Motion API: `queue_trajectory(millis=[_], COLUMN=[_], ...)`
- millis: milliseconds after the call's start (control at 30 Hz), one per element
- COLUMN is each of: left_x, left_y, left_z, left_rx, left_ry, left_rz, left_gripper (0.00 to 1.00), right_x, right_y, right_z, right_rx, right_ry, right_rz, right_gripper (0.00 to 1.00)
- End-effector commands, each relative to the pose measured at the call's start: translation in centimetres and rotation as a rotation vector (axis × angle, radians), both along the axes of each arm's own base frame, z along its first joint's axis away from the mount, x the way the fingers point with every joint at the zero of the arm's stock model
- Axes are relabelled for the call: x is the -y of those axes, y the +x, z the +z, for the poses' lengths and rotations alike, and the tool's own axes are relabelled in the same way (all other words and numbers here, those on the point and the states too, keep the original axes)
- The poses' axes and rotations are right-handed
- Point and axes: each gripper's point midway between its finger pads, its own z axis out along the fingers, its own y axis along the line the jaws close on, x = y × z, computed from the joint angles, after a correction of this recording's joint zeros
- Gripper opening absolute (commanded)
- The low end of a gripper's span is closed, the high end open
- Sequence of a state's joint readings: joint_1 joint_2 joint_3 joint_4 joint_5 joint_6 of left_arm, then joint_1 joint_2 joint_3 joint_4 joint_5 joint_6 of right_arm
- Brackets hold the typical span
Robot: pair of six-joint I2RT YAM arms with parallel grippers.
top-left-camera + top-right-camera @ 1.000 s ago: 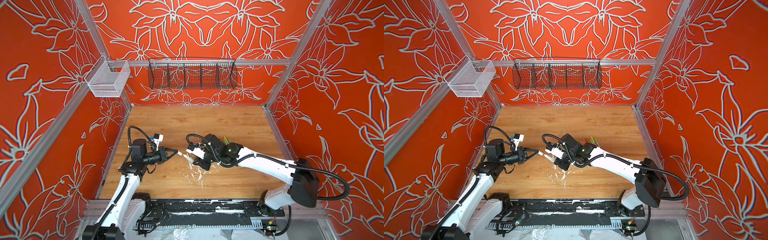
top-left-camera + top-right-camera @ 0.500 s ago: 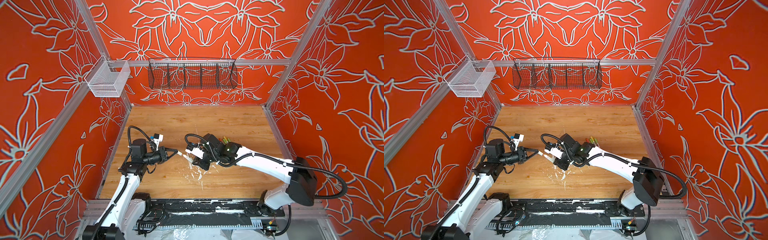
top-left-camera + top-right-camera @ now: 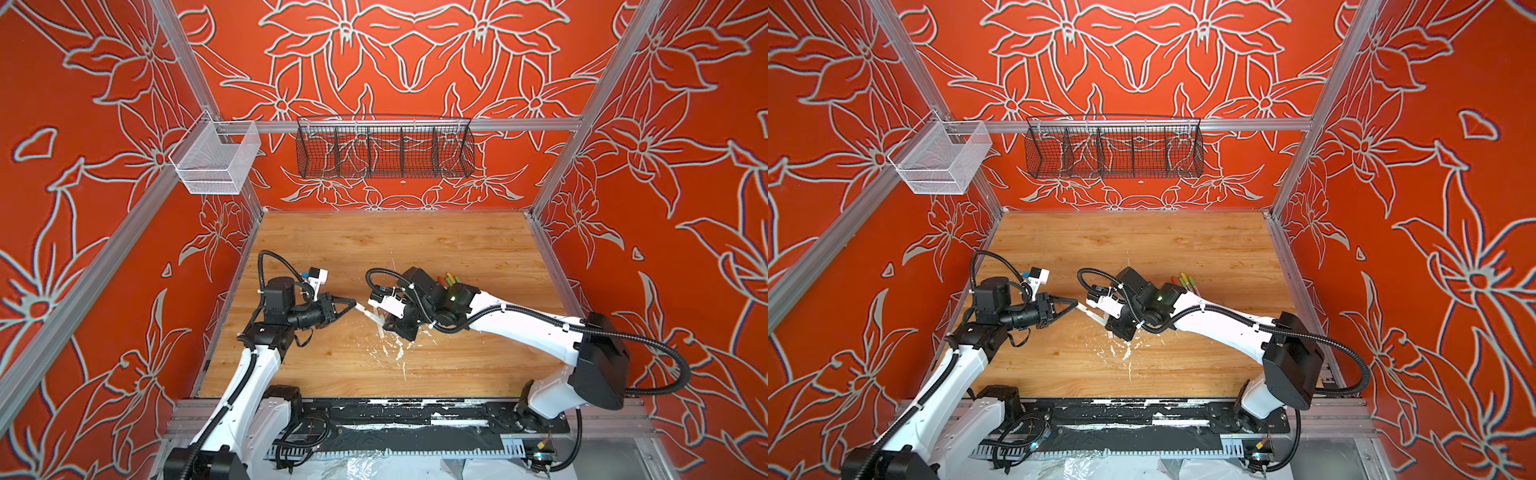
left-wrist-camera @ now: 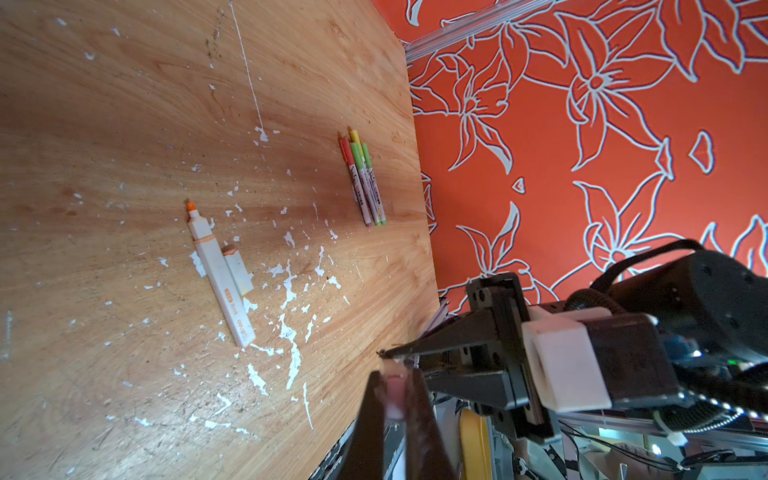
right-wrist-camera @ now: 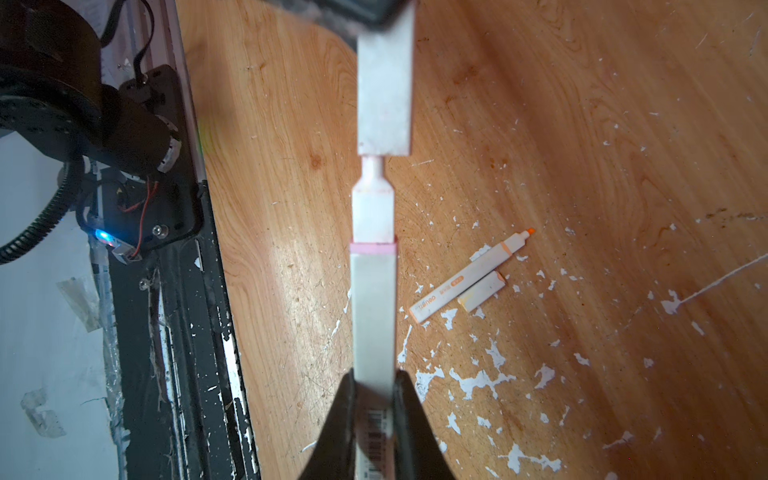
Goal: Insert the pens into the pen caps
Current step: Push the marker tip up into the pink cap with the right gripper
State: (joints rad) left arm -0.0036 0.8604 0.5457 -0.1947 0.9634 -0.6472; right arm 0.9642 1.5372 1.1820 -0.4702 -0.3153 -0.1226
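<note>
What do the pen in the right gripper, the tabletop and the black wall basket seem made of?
Held pen: likely matte white plastic, smooth flat-sided barrel with a pink band. Tabletop: wood or wood-look laminate, visible grain, slight sheen, white flecks. Black basket: probably coated metal wire, thin see-through mesh.

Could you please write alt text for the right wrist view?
The right gripper grips a white pen with a pink band, its tip at the mouth of a white cap. An orange-tipped pen and loose cap lie on the wooden table.
</note>
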Motion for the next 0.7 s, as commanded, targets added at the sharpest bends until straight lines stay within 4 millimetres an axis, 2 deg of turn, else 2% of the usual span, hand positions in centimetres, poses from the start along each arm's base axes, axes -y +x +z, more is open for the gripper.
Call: queue_trajectory(millis=[0, 400, 667], left_x=[0.3, 0.6, 0.9], left_y=[-0.3, -0.4, -0.5], left_z=[-0.1, -0.6, -0.4], left_rx=[-0.005, -0.023, -0.014], left_ry=[0.036, 0.056, 0.053], left_rz=[-0.019, -0.031, -0.040], left_gripper=[0.00, 0.00, 0.00], right_x=[-1.1, -0.8, -2.2], right_y=[0.9, 2.8, 1.5], right_z=[1.9, 2.6, 3.9], right_rx=[0.074, 0.193, 0.194], right_ry=[0.035, 0.003, 0.062], right_rz=[0.011, -0.070, 0.017], right_gripper=[0.01, 0.00, 0.00])
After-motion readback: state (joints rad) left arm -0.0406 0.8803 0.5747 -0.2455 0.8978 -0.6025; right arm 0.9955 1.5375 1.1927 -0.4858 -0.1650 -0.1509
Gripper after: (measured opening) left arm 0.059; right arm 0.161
